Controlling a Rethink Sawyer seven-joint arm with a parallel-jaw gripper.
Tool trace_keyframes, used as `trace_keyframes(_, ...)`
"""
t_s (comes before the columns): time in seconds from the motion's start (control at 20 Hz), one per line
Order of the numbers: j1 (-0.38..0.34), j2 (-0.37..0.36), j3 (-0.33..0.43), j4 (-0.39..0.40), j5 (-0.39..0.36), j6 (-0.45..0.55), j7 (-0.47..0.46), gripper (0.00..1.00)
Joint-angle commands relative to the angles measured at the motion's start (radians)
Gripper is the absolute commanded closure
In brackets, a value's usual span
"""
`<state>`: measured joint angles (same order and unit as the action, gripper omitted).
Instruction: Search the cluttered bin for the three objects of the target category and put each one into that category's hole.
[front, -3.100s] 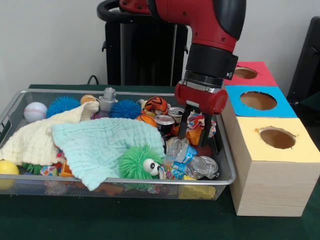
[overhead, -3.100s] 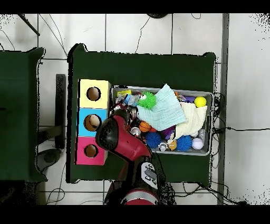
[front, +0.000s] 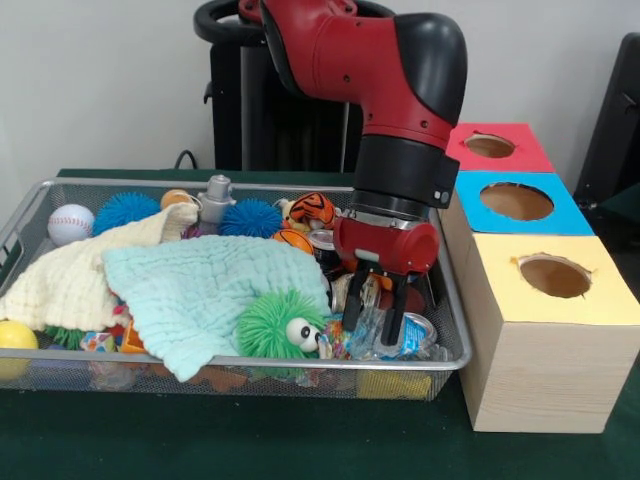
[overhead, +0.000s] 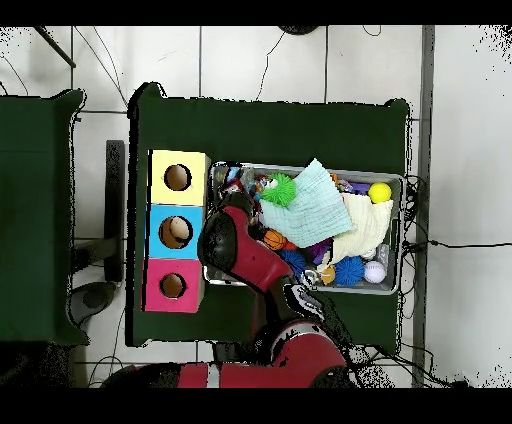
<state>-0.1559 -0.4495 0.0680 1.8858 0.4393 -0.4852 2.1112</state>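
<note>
The silver wire-mesh bin (front: 240, 361) stands on the green table; it also shows in the overhead view (overhead: 392, 181). My gripper (front: 371, 331) is open and lowered into the bin's right end. Its fingers (front: 352, 305) hang just above and beside a crushed clear plastic bottle with a blue label (front: 415, 334) in the front right corner. A dark can with a silver top (front: 325, 243) lies just behind the gripper, partly hidden by it. In the overhead view the arm (overhead: 226, 240) covers the gripper and this end of the bin.
Yellow (front: 555, 305), blue (front: 517, 202) and red (front: 490, 146) boxes with round holes stand right of the bin. A mint cloth (front: 200, 295), a cream cloth (front: 75, 285), a green spiky ball (front: 272, 325), blue spiky balls (front: 127, 212), a baseball (front: 70, 223) and a tiger toy (front: 313, 209) fill the bin.
</note>
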Motion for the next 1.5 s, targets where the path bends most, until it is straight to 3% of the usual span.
trace_keyframes(0.05, -0.025, 0.101, 0.184, -0.053, -0.061, -0.055, 0.343, 0.0)
trace_keyframes(0.5, 0.004, 0.12, 0.195, -0.061, -0.047, -0.076, 0.396, 0.0)
trace_keyframes(1.15, 0.005, 0.12, 0.205, -0.056, -0.056, -0.049, 0.393, 0.0)
trace_keyframes(1.5, 0.004, 0.129, 0.229, -0.05, -0.051, -0.088, 0.456, 0.0)
